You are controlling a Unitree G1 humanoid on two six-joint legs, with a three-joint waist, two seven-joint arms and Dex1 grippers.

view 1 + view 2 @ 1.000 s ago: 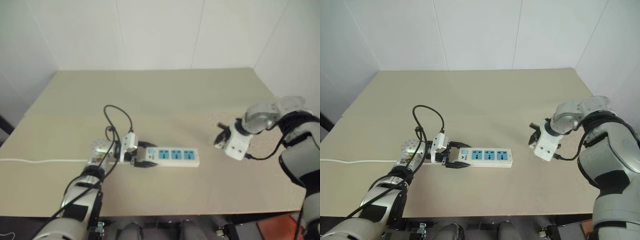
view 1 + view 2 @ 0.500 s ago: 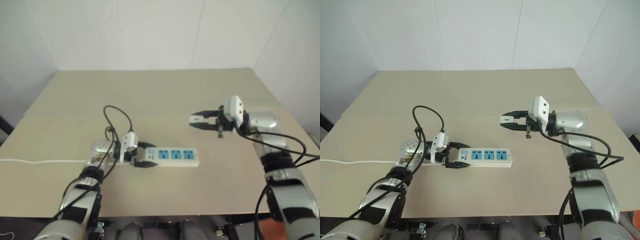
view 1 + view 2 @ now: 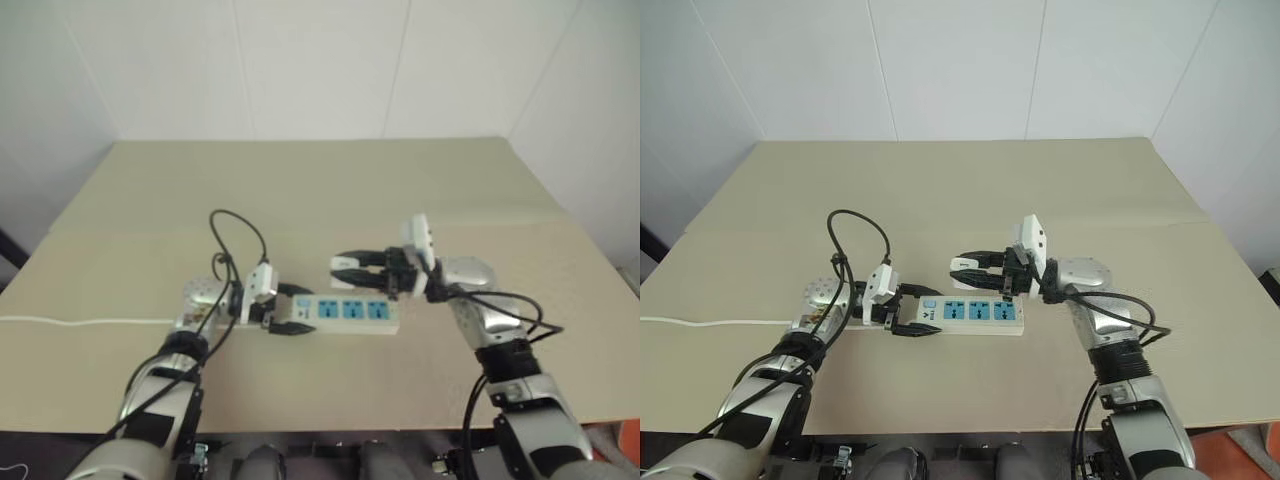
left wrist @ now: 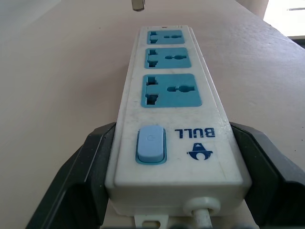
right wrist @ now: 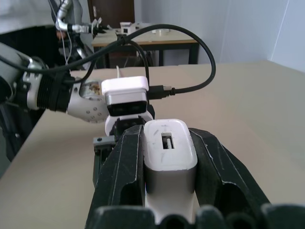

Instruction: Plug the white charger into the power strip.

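Two grippers clamped: left gripper (image 3: 908, 312) on the long white three-socket power strip (image 3: 975, 314)'s switch end. Right gripper (image 3: 966, 267) grips the small white rounded charger (image 5: 169, 150), its slot visible from the right wrist.

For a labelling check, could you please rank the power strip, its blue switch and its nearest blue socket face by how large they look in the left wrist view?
1. power strip, by far the largest.
2. nearest blue socket face.
3. blue switch, smallest, though nearness to the camera enlarges it.

i read one word, "bull", printed in blue on the power strip (image 4: 177, 138) beside its blue switch (image 4: 150, 144), at about three o'clock of it, with a small blue logo just under the word.
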